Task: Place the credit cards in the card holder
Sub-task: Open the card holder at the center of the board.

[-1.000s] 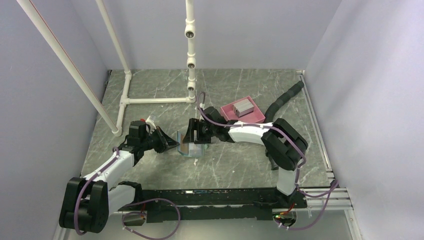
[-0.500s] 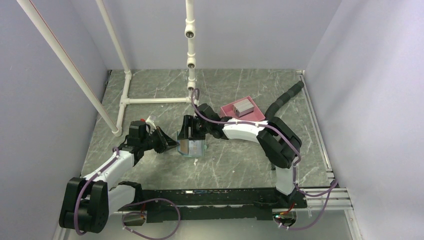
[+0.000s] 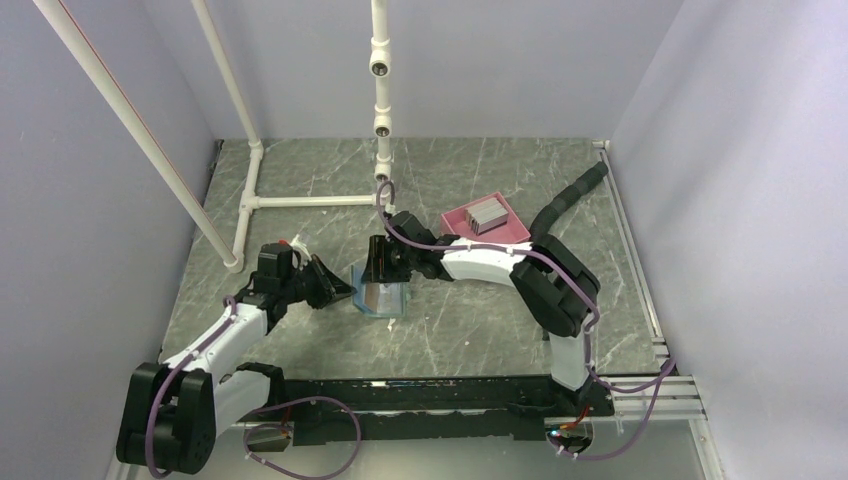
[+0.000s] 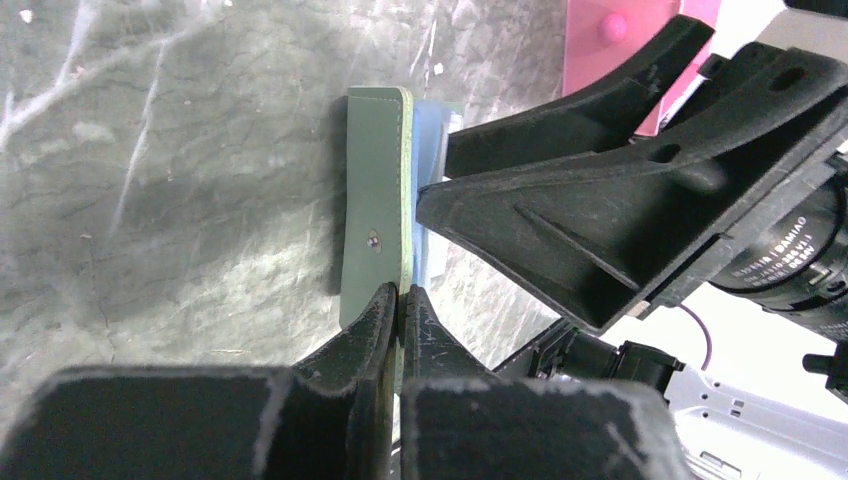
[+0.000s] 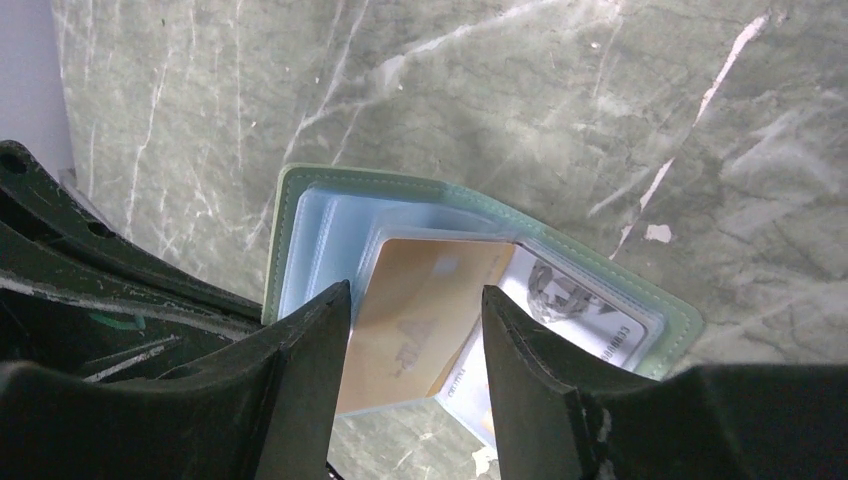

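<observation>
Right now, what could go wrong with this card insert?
1. Left claw pinches the card holder only by its cover edge; a push from the right claw could pull it free.
2. The tan card sits skewed over a second card; the next card may jam at the pocket mouth.

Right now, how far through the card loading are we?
Done: one pale card and a tan card look seated in pockets of the card holder. In hand: the left gripper pinches the holder's flap open, and the right gripper, part open, holds no card. Left: a stack of grey cards in the pink tray.
</observation>
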Action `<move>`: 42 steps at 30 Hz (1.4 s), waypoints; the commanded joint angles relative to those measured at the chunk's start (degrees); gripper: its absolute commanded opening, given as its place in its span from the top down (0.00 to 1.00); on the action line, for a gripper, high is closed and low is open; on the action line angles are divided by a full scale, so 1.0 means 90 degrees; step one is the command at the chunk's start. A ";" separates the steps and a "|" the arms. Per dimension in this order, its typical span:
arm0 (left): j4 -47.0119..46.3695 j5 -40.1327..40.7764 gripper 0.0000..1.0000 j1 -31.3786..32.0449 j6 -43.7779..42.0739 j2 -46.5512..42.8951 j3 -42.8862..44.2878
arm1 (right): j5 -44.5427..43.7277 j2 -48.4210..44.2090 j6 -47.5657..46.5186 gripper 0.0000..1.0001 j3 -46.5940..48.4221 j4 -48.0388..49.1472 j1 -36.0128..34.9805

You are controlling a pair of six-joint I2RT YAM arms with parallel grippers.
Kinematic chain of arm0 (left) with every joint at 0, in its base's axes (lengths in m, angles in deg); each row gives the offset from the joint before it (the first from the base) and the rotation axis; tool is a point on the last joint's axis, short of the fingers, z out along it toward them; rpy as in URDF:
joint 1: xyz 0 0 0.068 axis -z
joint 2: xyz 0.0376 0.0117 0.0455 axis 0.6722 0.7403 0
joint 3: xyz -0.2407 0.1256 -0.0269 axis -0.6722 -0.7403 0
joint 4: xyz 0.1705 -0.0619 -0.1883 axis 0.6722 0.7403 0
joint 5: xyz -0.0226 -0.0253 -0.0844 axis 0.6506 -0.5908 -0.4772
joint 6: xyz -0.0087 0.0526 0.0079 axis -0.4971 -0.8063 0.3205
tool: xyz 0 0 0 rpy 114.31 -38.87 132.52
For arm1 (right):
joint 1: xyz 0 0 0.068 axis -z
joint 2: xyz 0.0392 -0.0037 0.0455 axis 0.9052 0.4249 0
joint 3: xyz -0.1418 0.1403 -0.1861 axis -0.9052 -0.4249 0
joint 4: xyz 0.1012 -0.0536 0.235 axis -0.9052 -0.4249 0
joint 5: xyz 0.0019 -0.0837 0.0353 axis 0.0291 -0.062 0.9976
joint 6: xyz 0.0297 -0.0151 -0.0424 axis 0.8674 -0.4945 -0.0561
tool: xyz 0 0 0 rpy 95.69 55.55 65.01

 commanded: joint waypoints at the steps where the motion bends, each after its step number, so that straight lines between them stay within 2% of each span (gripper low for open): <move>1: -0.0029 0.0102 1.00 0.0009 -0.0094 -0.0227 0.0198 | -0.0455 -0.0388 -0.0283 0.47 -0.0222 -0.0219 0.0003; 6: -0.0037 0.0141 1.00 0.0009 -0.0075 -0.0198 0.0157 | -0.0231 -0.0521 -0.0298 0.47 -0.0510 0.0045 0.0013; 9: 0.0004 0.0139 1.00 0.0009 -0.0065 -0.0192 0.0157 | -0.0019 -0.0522 -0.0313 0.53 -0.0611 0.0219 0.0022; 13: 0.0101 0.0113 1.00 0.0009 -0.0059 -0.0120 0.0197 | 0.0426 -0.0366 -0.0295 0.70 -0.0589 0.0570 0.0033; 16: 0.0654 0.0320 1.00 0.0009 -0.0204 -0.0036 0.0387 | 0.0516 -0.0390 -0.0263 0.74 -0.0659 0.0691 0.0041; 18: 0.0973 0.0510 0.91 0.0009 -0.0297 -0.0071 0.0451 | 0.0529 -0.0442 -0.0289 0.75 -0.0722 0.0716 0.0050; 23: 0.1458 0.0823 0.64 0.0009 -0.0411 -0.0118 0.0505 | 0.0873 -0.0487 -0.0403 0.69 -0.0918 0.0997 0.0098; 26: 0.1624 0.0982 0.51 0.0009 -0.0435 -0.0198 0.0485 | 0.1179 -0.0592 -0.0450 0.58 -0.1098 0.1333 0.0120; 32: 0.2140 0.1375 0.36 0.0009 -0.0569 -0.0433 0.0667 | 0.1263 -0.0683 -0.0415 0.58 -0.1255 0.1489 0.0154; 36: 0.2737 0.1843 0.26 0.0009 -0.0833 -0.0754 0.0996 | 0.1026 -0.0794 -0.0601 0.48 -0.1408 0.1320 0.0160; 39: 0.3064 0.2043 0.25 0.0009 -0.1001 -0.0891 0.1262 | 0.1039 -0.0904 -0.0728 0.42 -0.1562 0.1352 0.0169; 42: 0.3076 0.1843 0.24 0.0009 -0.1002 -0.0878 0.1423 | 0.1097 -0.0963 -0.0801 0.39 -0.1659 0.1428 0.0169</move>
